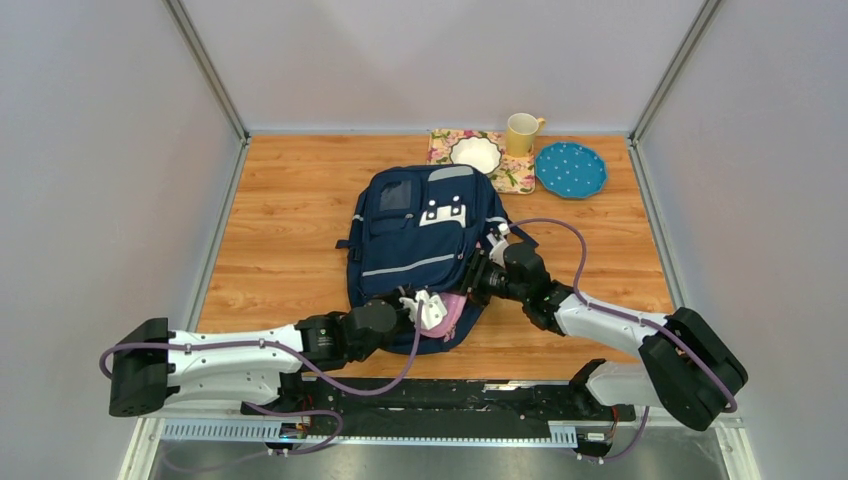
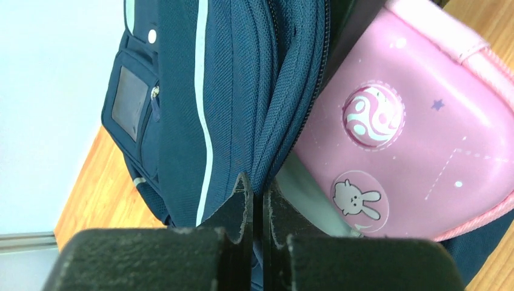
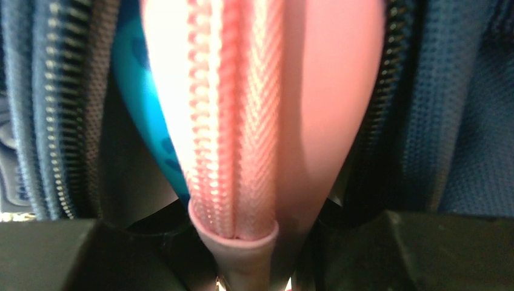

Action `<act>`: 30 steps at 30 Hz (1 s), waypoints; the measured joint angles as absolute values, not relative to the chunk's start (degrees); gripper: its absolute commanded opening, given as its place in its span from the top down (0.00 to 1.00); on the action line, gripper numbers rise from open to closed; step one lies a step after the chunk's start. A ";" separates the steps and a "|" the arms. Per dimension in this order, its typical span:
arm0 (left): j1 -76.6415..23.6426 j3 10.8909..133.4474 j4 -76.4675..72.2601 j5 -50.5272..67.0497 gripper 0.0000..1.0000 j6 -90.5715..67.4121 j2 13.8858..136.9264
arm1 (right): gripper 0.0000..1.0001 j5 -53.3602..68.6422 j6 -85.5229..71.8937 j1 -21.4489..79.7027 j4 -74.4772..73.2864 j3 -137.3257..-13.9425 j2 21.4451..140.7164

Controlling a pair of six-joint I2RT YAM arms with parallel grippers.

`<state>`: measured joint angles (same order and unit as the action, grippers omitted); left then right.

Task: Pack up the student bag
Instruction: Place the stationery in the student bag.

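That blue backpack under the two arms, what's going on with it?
Two robot arms are packing the navy backpack, which lies flat on the table. The right gripper holds a pink pencil case by its zipper end, with the case partway inside the bag's open zipper. The left gripper is closed and seems to pinch the fabric edge of that opening. Part of the case shows outside the bag.

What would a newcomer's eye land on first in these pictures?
First, the navy backpack lying flat in the middle of the wooden table, with both arms at it. Next, the glossy pink pencil case with its bunny sticker, poking out of the bag's open zipper at the near end. The left gripper pinches the bag's lip beside it, and the right gripper grips the case's zipper end.
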<state>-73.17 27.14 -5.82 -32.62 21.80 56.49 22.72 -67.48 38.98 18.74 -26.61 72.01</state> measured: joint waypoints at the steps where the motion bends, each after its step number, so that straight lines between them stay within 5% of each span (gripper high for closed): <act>1: -73.17 27.70 -5.28 -32.69 1.00 21.52 56.69 | 0.96 22.61 -67.83 38.98 18.92 -26.61 72.01; 12: -73.08 54.17 16.56 -31.16 1.00 4.62 67.99 | 0.92 7.27 -78.59 40.62 32.49 -24.34 74.54; 20: -73.14 57.84 21.69 -30.65 1.00 -1.78 69.73 | 0.47 -1.04 -78.78 41.89 31.77 -26.92 79.02; 24: -73.14 57.56 22.26 -32.05 1.00 -2.98 68.36 | 0.37 -0.91 -77.03 42.00 27.16 -26.89 77.41; 30: -73.14 55.46 22.28 -32.25 1.00 -3.79 65.73 | 0.40 -2.24 -74.04 42.13 17.34 -22.79 63.02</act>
<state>-73.14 55.46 22.28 -32.25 -3.79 65.73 -2.24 -74.04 42.13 17.34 -22.79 63.02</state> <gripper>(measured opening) 0.030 0.624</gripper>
